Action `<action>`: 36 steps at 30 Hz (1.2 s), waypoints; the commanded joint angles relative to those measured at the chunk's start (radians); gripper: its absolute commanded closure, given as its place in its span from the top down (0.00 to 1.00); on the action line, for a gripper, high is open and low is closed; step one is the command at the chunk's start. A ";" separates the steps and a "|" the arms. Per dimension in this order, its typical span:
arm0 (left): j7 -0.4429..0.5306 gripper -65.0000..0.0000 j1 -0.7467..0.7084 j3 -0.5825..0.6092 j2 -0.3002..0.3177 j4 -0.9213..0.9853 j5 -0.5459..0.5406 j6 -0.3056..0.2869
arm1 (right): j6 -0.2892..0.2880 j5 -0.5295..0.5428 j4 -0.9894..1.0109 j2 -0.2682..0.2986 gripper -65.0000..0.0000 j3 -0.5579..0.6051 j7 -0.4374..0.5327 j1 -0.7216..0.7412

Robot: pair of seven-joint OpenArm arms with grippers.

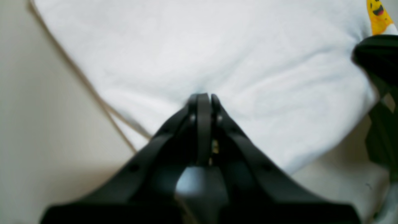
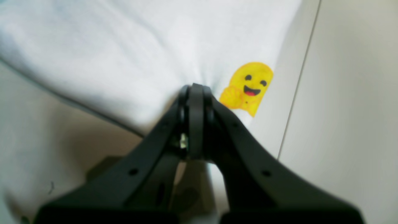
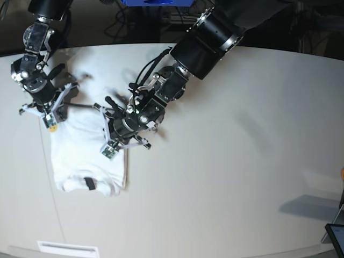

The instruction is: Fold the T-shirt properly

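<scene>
- White T-shirt (image 3: 80, 156) lying partly folded on the pale table (image 3: 226, 161), toward the left of the base view, with a small black neck tag (image 3: 90, 184) on the edge nearest the camera.
- Left gripper (image 1: 203, 96) pressed together on a pinch of plain white cloth, at the shirt's right-hand edge as seen from the base view (image 3: 115, 145).
- Right gripper (image 2: 195, 88) likewise clamped on the fabric, with folds puckering around its tips, at the shirt's far left corner in the base view (image 3: 51, 115).
- Yellow smiling face print (image 2: 247, 88) just beside the right gripper's tips, near the shirt's edge.
- Same yellow print visible at the top right corner of the left wrist view (image 1: 377, 15), above a dark blurred part of the other arm.
- Thin seam line (image 2: 297, 84) running along the table, just beside the shirt, in the right wrist view.
- Only in the base view: both arms reaching in from the top, and the corner of a dark screen (image 3: 336, 236) at the table's lower right, well apart from the shirt.
- Both wrist views blurred; cloth weave not discernible.
</scene>
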State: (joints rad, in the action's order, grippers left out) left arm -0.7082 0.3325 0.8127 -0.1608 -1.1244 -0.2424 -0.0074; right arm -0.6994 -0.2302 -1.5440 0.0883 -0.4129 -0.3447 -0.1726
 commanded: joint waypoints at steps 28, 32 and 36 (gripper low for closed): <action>-0.109 0.00 0.000 -0.189 0.014 -0.280 0.041 0.030 | 0.001 -0.097 -0.241 0.017 0.00 -0.010 -0.225 0.043; -0.061 0.00 0.010 -0.189 0.014 -0.239 0.041 0.030 | 0.001 -0.097 -0.241 0.020 0.00 -0.010 -0.225 0.068; -0.055 0.00 -0.014 -0.187 0.030 -0.303 0.041 0.030 | 0.001 -0.096 -0.255 0.024 0.00 -0.040 -0.210 0.089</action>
State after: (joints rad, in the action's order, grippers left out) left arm -0.7925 0.2985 0.6247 -0.1253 -1.3960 -0.1997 0.0265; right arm -0.7113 -0.3317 -1.7702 0.0944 -0.4431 -0.5808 -0.1047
